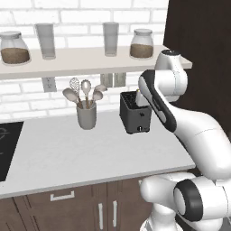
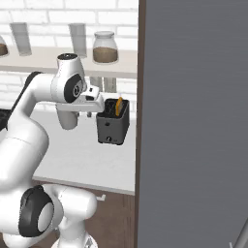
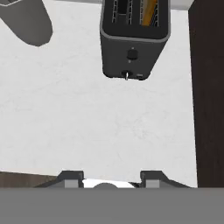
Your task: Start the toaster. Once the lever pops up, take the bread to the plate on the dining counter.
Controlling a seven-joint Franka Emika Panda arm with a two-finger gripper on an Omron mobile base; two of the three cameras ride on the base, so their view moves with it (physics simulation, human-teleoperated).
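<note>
The black two-slot toaster (image 1: 135,119) (image 2: 112,129) (image 3: 133,46) stands on the pale worktop (image 1: 81,153) against the brick wall. The tan bread (image 2: 119,107) (image 3: 149,9) stands upright in one slot, its top edge poking out. A small silvery knob (image 3: 127,75) sits low on the toaster's front face. In the hand view my gripper (image 3: 113,180) hovers in front of and above the toaster, a stretch of worktop between them; its fingertips (image 3: 72,177) are apart with nothing between them. The plate and the dining counter are out of view.
A grey utensil crock (image 1: 86,115) (image 3: 27,22) stands left of the toaster. A shelf (image 1: 67,61) above carries jars and glasses. A black cooktop (image 1: 6,149) lies at the far left. A tall dark cabinet (image 2: 193,121) rises close on the toaster's right.
</note>
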